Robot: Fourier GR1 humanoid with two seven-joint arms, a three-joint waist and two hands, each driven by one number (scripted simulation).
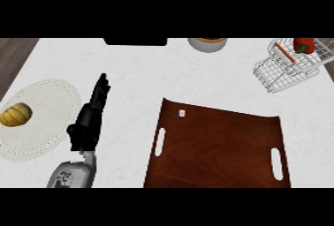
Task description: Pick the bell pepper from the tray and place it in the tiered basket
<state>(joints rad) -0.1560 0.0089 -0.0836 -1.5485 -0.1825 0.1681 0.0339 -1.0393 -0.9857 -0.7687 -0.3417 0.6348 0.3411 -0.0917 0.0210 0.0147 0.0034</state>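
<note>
A: Looking down at the white table [195,75], where has the bell pepper [303,45] got to?

B: It sits in the tiered basket [287,70], the white wire one at the far right corner. The red pepper with its green stem is up in the basket's far part, next to an orange bar on the wire.

A: And the tray [218,150]?

B: Dark brown wood, near the lower middle, with a slot handle at each side. Only a small pale tag lies on it near its far left corner.

A: Which hand can you see?

B: Only the left hand [88,123], left of the tray, black, with its fingers straight and pointing away toward the far edge. It holds nothing and stands apart from the tray. The grey forearm comes in below it. The right hand does not show at all.

A: Anything else on the table?

B: A pale round placemat [46,110] at the left with a small yellow-orange squash [16,114] on it, a grey bowl [207,44] at the far edge, and a black object [135,41] beside that
</note>
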